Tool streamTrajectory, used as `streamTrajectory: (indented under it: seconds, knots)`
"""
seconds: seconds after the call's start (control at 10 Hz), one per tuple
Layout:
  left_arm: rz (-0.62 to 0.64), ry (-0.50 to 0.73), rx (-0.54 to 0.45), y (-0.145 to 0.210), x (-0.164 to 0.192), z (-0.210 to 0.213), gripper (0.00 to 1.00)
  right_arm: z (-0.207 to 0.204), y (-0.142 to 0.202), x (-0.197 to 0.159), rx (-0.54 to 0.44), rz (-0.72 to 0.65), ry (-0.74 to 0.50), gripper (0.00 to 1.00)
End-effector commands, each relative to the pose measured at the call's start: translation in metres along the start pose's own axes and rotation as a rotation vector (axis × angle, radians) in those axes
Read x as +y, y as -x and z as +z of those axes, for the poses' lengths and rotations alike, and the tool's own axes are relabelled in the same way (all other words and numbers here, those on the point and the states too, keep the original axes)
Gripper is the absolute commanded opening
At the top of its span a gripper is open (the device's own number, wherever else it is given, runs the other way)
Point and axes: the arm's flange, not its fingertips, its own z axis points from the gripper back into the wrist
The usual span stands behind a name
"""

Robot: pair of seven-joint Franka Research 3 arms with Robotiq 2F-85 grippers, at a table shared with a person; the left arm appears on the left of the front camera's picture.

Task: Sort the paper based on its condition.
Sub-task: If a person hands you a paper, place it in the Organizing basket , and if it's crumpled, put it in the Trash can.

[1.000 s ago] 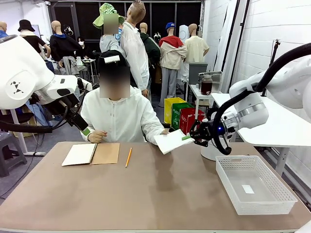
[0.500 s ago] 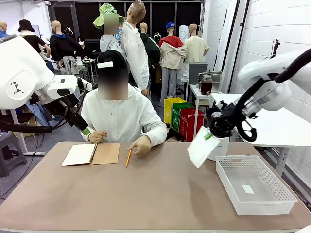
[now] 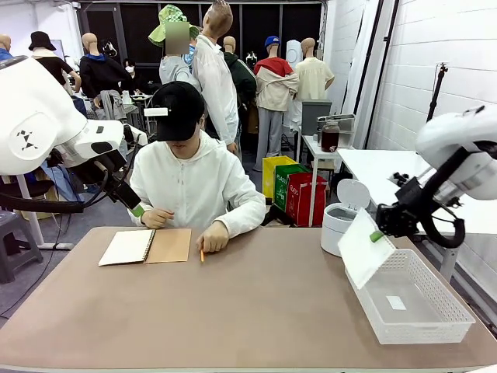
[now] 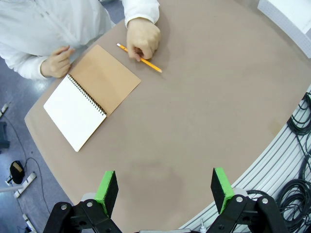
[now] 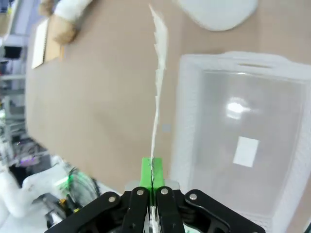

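Bright, even indoor light fills the front view, sharp throughout, with only soft shadows on the table (image 3: 233,311). The left wrist view is crisp too, its wide lens bowing the table edge at lower right, and a faint dark patch sits low centre. The right wrist view smears all over, the paper (image 5: 160,39) goes soft-edged, and a white glare spot sits on the basket (image 5: 214,126) floor, right of centre.

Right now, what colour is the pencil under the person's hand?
The pencil is orange-yellow; the left wrist view shows it best.
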Motion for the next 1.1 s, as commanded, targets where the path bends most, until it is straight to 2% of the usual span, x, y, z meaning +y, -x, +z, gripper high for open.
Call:
streamTrajectory:
  seconds: [0.0,0.3,0.7,1.0]
  knots:
    - [-0.006,0.018,-0.006,0.0,0.0,0.001,1.0,-0.004,0.017,-0.02,-0.061,-0.035,0.091,0.0]
    - [-0.006,0.018,-0.006,0.0,0.0,0.001,1.0,-0.016,0.014,-0.049,-0.046,-0.059,0.123,0.0]
    - [-0.006,0.018,-0.006,0.0,0.0,0.001,1.0,-0.045,0.01,-0.069,0.142,-0.052,0.125,0.0]
    - [-0.006,0.018,-0.006,0.0,0.0,0.001,1.0,-0.059,0.016,-0.073,0.181,-0.067,0.173,0.0]
